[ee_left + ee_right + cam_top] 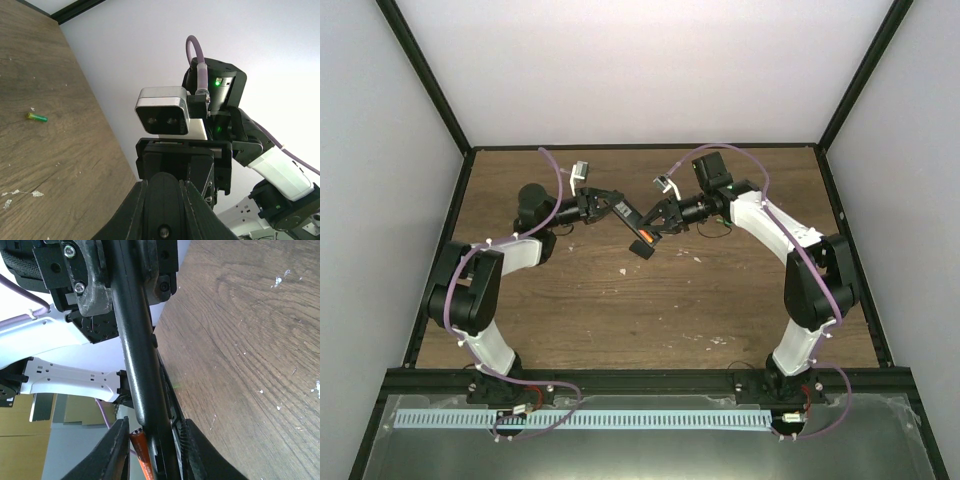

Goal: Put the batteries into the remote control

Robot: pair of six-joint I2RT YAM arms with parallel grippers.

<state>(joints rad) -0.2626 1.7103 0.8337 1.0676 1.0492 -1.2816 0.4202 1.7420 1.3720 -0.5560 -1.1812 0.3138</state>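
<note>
Insertion step, done mid-air. Your left claw (165,186) is clamped on one end of the remote (134,340), jaws drawn tight against its sides, holding it off the table (250,365). Your right claw (152,426) is at the other end, jaws narrowed to about the width of the remote plus one battery (139,454). That orange battery sits squeezed between the claw's left finger and the remote body. Read it as pinched against the bay, not confirmed seated. The top view shows an orange spot on the remote just past the right claw's tips. You can't tell if the cell is fully down in its slot, because the remote's edge hides the bay.

A spare battery (37,118) with a green end lies on the table, out in front of the left claw on the right arm's side and apart from everything.

Judgement: one cell is going in and the second is not yet picked. The next move calls for a square push from the right claw while the left braces the remote. After that, open, go down for the spare battery and match its polarity. The risk is the cell popping out sideways on release.

Writing: none readable. No brand, label or polarity marks are legible on the remote or the cells. The only marking is a green light (218,83) on the facing arm.
</note>
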